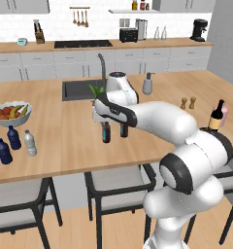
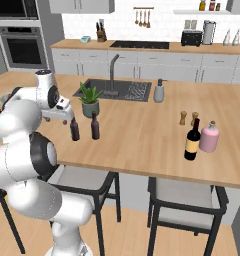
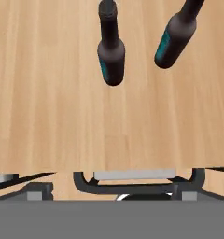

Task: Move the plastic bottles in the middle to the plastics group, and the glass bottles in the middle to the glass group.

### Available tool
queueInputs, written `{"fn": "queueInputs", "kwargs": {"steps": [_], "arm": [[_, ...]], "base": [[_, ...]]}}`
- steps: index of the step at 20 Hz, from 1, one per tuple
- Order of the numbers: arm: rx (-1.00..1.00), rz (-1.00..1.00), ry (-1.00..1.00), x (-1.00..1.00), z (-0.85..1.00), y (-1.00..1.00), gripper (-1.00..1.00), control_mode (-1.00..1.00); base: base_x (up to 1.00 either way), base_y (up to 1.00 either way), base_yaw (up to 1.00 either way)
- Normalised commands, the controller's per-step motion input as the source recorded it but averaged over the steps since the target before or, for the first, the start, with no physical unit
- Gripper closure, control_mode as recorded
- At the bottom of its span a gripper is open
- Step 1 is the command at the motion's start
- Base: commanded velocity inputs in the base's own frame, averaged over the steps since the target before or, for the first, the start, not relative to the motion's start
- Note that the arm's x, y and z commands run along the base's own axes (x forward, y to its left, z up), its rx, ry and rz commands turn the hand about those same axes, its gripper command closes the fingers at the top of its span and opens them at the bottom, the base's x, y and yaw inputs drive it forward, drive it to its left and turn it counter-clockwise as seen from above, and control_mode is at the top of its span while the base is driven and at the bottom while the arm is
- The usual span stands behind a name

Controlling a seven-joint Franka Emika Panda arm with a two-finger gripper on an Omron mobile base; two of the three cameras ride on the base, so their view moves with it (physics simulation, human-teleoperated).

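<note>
Nearest, along the counter's [image 1: 65,146] front edge: three dark chairs [image 1: 119,187] tucked under the overhang. Toward the front left corner, two squat dark blue bottles [image 1: 5,151] [image 1: 13,137] with a small clear bottle [image 1: 30,143] just beside them on the right, all upright. Behind these, near the left edge, a fruit bowl [image 1: 11,113].

Mid-counter, a little back from the front edge: two slim dark beer bottles [image 2: 75,129] [image 2: 95,126] standing upright, side by side, slightly apart. Close by them, the gripper [image 2: 67,116] hovering, fingers spread wide apart, clamped on nothing, touching neither bottle. In the hand view, same two bottles [image 3: 111,51] [image 3: 177,35] seen from above on bare wood, teal labels showing.

Toward the right end: dark wine bottle [image 2: 192,140] with yellowish label and pale pink bottle [image 2: 209,137], close together, upright. Just behind them, two small wooden shakers [image 2: 182,117] [image 2: 194,119].

Farther back: potted plant [image 2: 90,99] at the sink's [image 2: 112,90] near edge, faucet [image 2: 112,70] rising behind, grey soap dispenser [image 2: 159,91] just right of the sink.
</note>
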Motion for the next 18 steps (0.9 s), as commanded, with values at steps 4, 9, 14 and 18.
{"fn": "queueInputs", "kwargs": {"steps": [4,9,14,18], "arm": [[0.04,-0.04,-0.13,0.00,-0.22,-0.37,-1.00,-1.00],[-0.03,0.00,-0.17,0.00,-0.24,0.13,-1.00,-1.00],[-0.01,0.00,-0.02,0.30,0.01,0.00,-1.00,-1.00],[0.00,0.01,0.04,0.40,0.01,0.00,-1.00,-1.00]], "base": [[0.00,0.00,0.00],[0.00,0.00,0.00],[0.00,0.00,0.00],[0.00,0.00,0.00]]}}
